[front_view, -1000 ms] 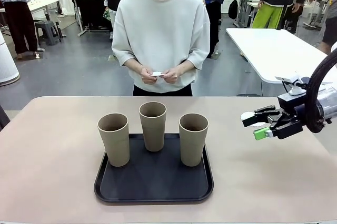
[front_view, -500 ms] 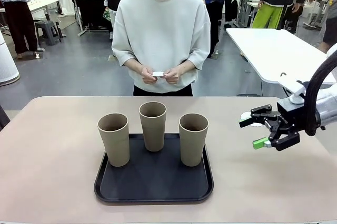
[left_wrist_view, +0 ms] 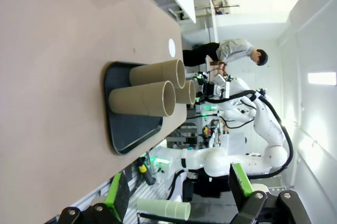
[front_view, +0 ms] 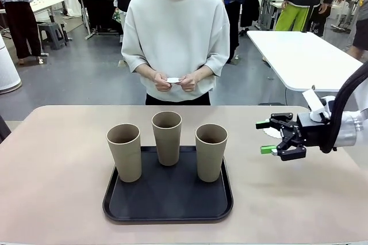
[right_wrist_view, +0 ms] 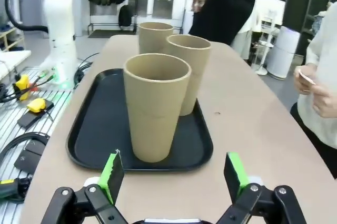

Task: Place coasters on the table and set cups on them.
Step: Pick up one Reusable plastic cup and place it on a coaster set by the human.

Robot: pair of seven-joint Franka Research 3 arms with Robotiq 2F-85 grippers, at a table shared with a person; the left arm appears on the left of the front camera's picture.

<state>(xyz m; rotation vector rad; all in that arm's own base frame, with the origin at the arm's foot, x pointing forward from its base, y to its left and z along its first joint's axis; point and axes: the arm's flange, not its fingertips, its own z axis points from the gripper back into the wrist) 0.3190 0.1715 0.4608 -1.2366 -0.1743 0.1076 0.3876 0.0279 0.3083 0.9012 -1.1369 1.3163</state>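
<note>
Three tan cups stand on a black tray (front_view: pixel 167 202): the left cup (front_view: pixel 124 152), the middle cup (front_view: pixel 167 137) and the right cup (front_view: pixel 211 152). My right gripper (front_view: pixel 267 137) hovers open just right of the tray, fingers pointing at the right cup (right_wrist_view: pixel 156 105). A white coaster (front_view: pixel 271 133) lies on the table (front_view: pixel 57 170) behind those fingers, also seen in the left wrist view as a coaster (left_wrist_view: pixel 171 48) beyond the tray. The person holds more white coasters (front_view: pixel 172 80) in both hands. My left gripper (left_wrist_view: pixel 178 190) is open and empty, far from the cups (left_wrist_view: pixel 147 98).
The person stands at the table's far edge, hands at waist height. A glossy white table (front_view: pixel 299 55) stands behind on the right. Bare tabletop lies left and right of the tray.
My right gripper has moved left toward the tray and turned so its fingers point at the right cup. The cups, tray and the person's hands have stayed put.
</note>
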